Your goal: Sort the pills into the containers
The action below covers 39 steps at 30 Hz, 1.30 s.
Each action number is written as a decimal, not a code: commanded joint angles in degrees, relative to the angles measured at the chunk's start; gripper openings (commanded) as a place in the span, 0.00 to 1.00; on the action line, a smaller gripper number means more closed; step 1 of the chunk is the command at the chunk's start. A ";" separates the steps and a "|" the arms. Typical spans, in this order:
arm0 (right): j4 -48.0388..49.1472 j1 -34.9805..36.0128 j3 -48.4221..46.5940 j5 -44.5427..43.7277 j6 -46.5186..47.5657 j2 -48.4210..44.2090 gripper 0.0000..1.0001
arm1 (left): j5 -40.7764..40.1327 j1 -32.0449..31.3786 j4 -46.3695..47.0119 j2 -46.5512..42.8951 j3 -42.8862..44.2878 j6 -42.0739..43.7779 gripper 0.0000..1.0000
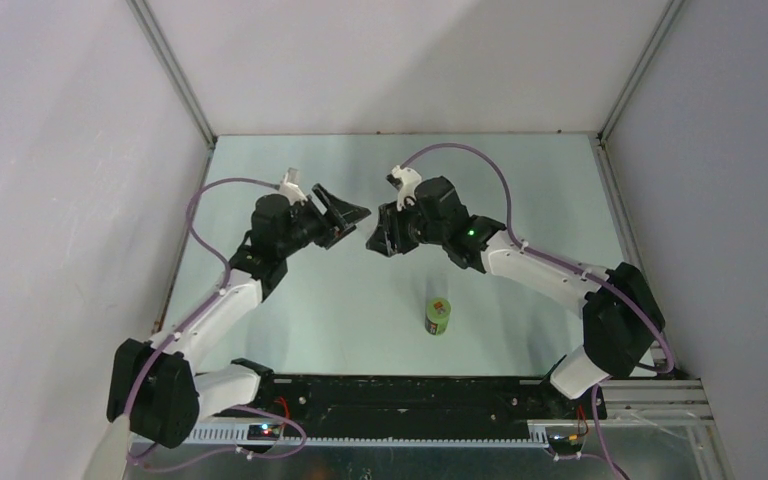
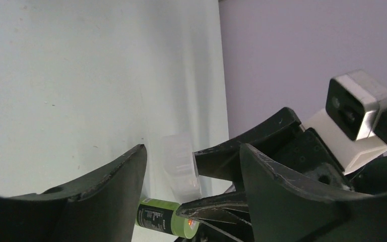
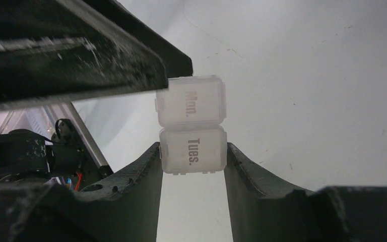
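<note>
The clear two-compartment container [image 3: 191, 101], lids marked "Mon." and "Tues.", is held off the table. My right gripper [image 3: 192, 151] is shut on its "Tues." half, one finger on each side. In the left wrist view the container [image 2: 181, 164] shows between my left gripper's open fingers [image 2: 80, 201]. My left gripper [image 2: 192, 148] is open and empty; one of its fingers [image 3: 80, 55] reaches the "Mon." lid's edge. In the top view the left gripper [image 1: 345, 215] and the right gripper [image 1: 380, 238] meet above the table's middle. No pills show in any view.
A green cylindrical bottle [image 1: 438, 316] with a red-orange label stands upright on the table in front of the grippers; it also shows in the left wrist view [image 2: 164, 217]. Grey walls enclose the pale table [image 1: 520, 180] on three sides.
</note>
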State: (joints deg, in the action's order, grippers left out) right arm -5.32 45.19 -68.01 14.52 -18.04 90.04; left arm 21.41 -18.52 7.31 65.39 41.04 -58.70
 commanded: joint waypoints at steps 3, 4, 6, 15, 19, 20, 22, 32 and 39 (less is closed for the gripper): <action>2.44 -0.78 0.06 1.18 -3.48 -2.81 0.35 | 0.00 -3.15 2.90 1.19 2.16 -2.11 0.69; 2.48 -0.79 0.02 1.15 -4.10 -2.87 0.35 | -0.43 -3.48 2.63 1.30 2.13 -2.33 0.68; 2.63 -0.92 0.05 0.97 -4.93 -2.92 0.35 | -1.38 -3.75 1.16 1.53 2.01 -3.44 0.64; 2.27 -1.27 0.00 1.52 -6.76 -2.36 0.35 | -3.60 -3.80 -0.83 0.57 0.13 -6.67 0.51; 2.42 -1.27 0.05 2.41 -6.62 -2.16 0.35 | -3.58 -3.80 -0.13 1.27 -0.11 -7.04 0.44; 2.38 -1.34 0.02 2.78 -6.64 -2.15 0.35 | -3.57 -3.80 -0.02 1.55 -0.09 -7.00 0.43; 2.34 -1.50 0.06 3.35 -6.65 -2.04 0.35 | -3.38 -3.80 -0.13 2.03 0.18 -6.89 0.39; 1.62 -3.91 -1.00 9.09 -10.10 -0.95 0.34 | -0.17 -3.89 -3.77 4.67 3.98 -3.26 0.04; 1.22 -6.86 -2.49 18.79 -15.61 -0.38 0.41 | 0.96 -3.89 -2.82 4.91 4.86 -0.25 0.00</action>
State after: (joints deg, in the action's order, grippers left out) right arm -6.13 39.83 -67.57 25.21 -28.21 89.56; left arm 21.34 -22.17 3.75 70.13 44.18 -62.92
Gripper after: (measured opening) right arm 0.478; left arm 0.313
